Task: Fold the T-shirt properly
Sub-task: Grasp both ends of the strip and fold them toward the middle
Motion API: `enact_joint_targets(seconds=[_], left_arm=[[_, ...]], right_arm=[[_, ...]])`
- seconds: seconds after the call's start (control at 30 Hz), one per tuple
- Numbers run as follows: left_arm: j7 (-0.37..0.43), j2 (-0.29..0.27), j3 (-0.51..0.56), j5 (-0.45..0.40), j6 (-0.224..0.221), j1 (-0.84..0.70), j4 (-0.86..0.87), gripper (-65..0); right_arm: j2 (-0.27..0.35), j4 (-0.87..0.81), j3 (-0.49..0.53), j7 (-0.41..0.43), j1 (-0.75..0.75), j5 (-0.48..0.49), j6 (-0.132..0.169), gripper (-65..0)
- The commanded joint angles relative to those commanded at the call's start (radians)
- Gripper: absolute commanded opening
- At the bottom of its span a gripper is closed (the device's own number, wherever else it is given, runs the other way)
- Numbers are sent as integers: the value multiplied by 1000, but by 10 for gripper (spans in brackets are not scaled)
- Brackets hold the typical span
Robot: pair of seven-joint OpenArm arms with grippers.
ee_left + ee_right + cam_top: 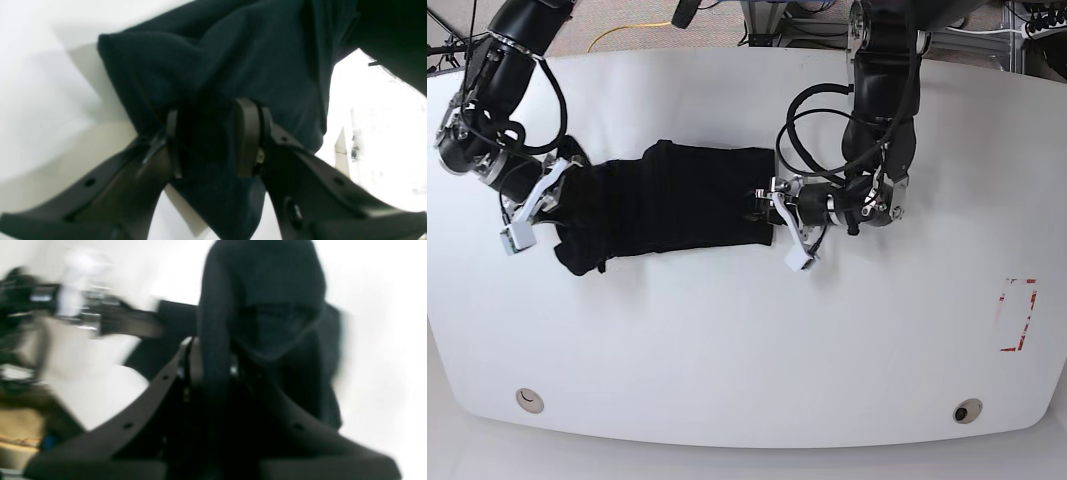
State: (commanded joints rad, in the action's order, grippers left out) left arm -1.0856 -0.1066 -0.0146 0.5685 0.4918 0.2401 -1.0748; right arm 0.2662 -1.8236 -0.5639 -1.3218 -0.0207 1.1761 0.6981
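The black T-shirt (pixel 667 195) lies stretched in a narrow band across the white table (pixel 747 330), between my two grippers. My left gripper (pixel 765 208) is shut on the shirt's right end; in the left wrist view the cloth (pixel 233 66) is bunched between its fingers (pixel 247 133). My right gripper (pixel 562 195) is shut on the shirt's left end; in the blurred right wrist view a fold of cloth (pixel 267 306) runs up from between its fingers (pixel 191 363). No purplish print shows.
A red rectangle outline (pixel 1017 315) is marked on the table at the right. Two round holes (pixel 527 400) sit near the front edge. Cables and frame parts lie beyond the far edge (pixel 777 20).
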Motion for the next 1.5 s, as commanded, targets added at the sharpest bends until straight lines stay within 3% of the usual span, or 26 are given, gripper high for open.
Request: enact_joint_targets(seconds=[0.4,0.6,0.8,0.87,0.93,1.03,1.17,1.3,1.33,1.5], left_arm=[[21,-20,-2,0,0,-8,5,-447],[21,-18,-2,0,0,-9,5,-447],[21,-18,-3,0,0,-9,5,-447],[21,-18,-3,2,0,-9,3,-447],[21,-18,-3,2,0,-9,3,-447],[21,-18,-5,2,0,-9,3,-444],[21,-18,-5,8,5,-9,0,-440],[21,-18,-6,8,8,-6,-2,-404],[21,-18,-6,8,8,-6,-2,-390],[21,-18,-6,9,8,2,-5,-322]], right_arm=[[-163,2,101,5,23,-5,0,-650],[-203,6,138,6,26,-8,0,-650],[-255,6,181,8,28,-115,0,-650],[-281,6,184,8,29,-167,0,-621],[-299,6,180,8,31,-206,0,-588],[-308,8,183,46,52,-292,0,-487],[-310,8,186,95,60,-374,0,-270],[-310,5,192,92,77,-362,0,-24],[-310,3,204,92,77,-353,0,0],[-265,0,292,92,72,-327,0,0]])
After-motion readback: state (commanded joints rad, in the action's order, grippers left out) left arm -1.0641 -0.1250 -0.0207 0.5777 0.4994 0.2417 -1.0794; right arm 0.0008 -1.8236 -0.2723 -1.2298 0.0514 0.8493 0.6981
